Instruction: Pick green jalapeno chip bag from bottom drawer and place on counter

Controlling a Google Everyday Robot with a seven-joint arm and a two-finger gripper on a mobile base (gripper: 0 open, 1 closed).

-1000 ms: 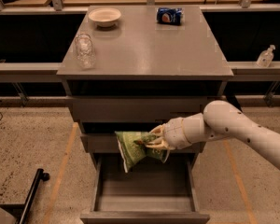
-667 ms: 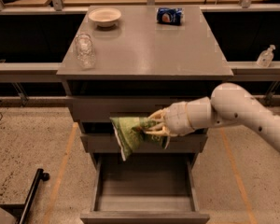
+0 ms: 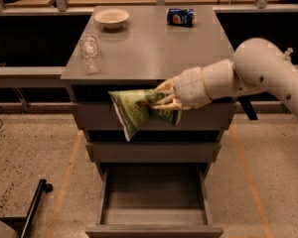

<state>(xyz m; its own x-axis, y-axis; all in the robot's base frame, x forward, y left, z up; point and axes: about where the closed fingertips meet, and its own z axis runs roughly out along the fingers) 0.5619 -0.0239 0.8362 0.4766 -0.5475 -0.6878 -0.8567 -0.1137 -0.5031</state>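
Gripper: in front of the cabinet, level with the top drawer front and just under the counter's front edge, roughly mid-width. The fingers are closed down on the bag, pinching its upper right end; the grip looks firm, with foil bunched between them.

Bag: in the air, clear of the bottom drawer, which stands pulled out below. It is not touching the counter.

Key relation: the bag trails from the fingers toward the front-left corner side. Its long axis slants down and left, so its free tip hangs lower than the grip point, about level with the gap under the top drawer. The arm reaches in from the right edge side.

Judgement: pick done, place not yet done. The next move needs a lift until the hanging tip, not just the fingers, clears the front edge, then travel back over the top. Risk: the low tip catches the overhang.

On the counter: glass near the front-left corner, bowl at back left, can at back right. The centre front looks like the open landing spot.
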